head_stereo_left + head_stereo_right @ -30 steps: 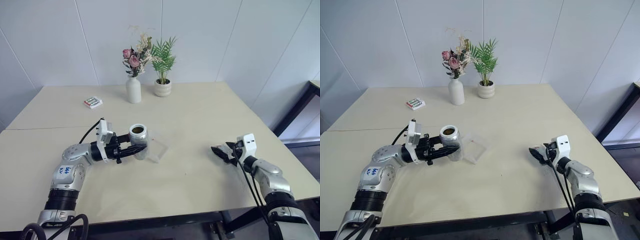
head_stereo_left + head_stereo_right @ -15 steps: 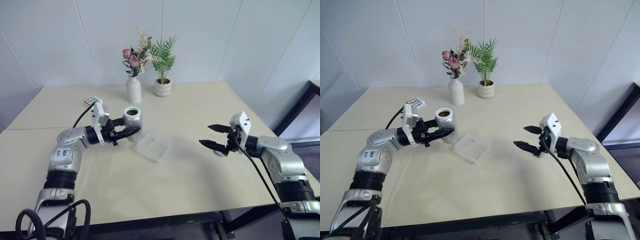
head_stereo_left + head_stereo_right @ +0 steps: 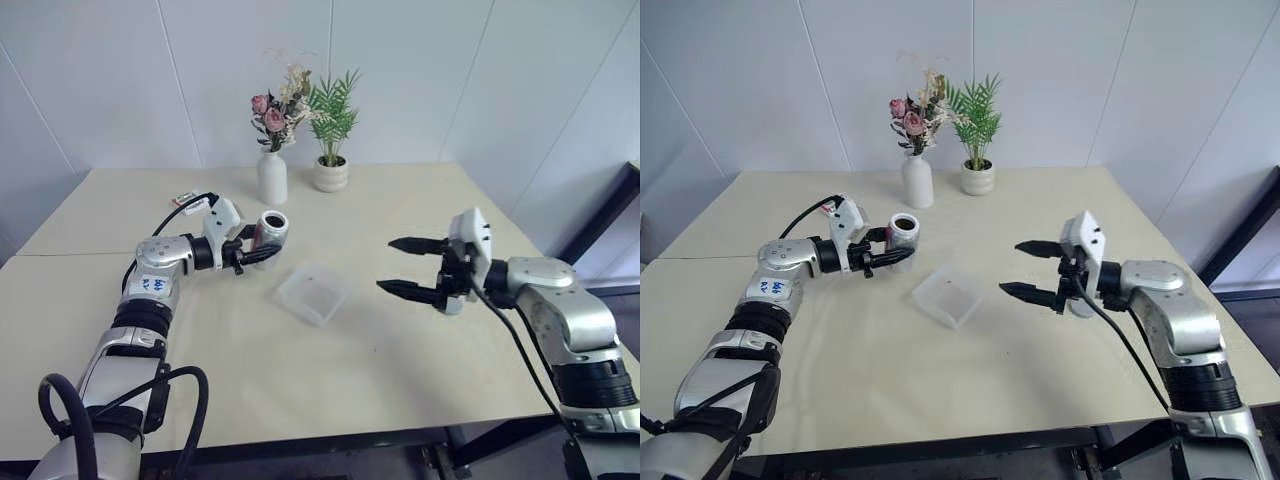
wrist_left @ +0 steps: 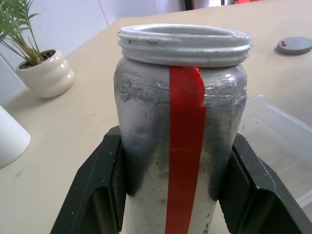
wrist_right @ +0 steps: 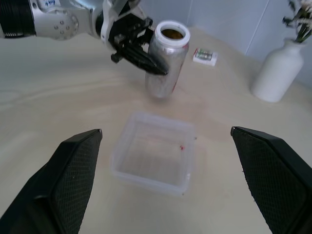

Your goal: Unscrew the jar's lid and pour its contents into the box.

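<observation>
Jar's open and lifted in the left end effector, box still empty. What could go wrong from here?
1. The jar is held beside the box, not over it; tipping now would likely spill the contents on the table.
2. The box is shallow, so bits may bounce out.
3. The open right end effector hovers near the box and could nudge it.
</observation>
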You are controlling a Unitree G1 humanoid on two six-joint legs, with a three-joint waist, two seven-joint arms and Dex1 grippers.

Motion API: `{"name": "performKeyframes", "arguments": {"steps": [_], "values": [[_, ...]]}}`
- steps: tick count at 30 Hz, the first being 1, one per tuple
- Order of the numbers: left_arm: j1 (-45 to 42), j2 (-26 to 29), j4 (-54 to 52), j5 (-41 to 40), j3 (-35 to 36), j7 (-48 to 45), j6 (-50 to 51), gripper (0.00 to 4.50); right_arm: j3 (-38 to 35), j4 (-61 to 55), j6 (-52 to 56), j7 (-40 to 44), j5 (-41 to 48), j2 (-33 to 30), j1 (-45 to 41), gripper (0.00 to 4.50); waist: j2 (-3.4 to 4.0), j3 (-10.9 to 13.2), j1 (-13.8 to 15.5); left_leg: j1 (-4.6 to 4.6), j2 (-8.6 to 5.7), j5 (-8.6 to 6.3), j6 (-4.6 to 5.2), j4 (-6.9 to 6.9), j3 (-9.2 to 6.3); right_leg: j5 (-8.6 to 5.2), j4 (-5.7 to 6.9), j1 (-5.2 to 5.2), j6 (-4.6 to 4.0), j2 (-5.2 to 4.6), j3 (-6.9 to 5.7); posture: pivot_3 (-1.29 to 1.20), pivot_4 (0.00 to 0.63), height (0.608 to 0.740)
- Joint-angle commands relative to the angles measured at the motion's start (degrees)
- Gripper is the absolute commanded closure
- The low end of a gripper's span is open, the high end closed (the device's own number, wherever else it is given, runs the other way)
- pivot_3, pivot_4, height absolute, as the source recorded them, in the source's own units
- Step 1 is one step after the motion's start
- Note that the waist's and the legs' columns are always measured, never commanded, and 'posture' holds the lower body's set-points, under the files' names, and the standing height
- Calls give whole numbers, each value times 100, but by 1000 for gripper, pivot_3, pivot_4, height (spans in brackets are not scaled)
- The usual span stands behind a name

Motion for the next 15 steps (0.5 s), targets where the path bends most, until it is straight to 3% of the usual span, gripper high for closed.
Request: {"name": "performKeyframes", "arguments": {"steps": [1, 15], "values": [[-233, 26, 48, 70, 54, 38, -276, 2466, -352, -362, -82, 171, 297, -258, 182, 37, 0, 0, 36, 0, 0, 0, 0, 0, 0, 0, 0, 0, 0, 0, 0, 0, 150, 740], [-364, -167, 233, 320, -12, 42, -555, 2466, -1065, -354, -227, 372, 443, -1061, 958, 37, 0, 0, 80, 3, -1, 0, 1, 7, 2, 0, 11, 1, 1, 1, 2, 0, 150, 740]]}}
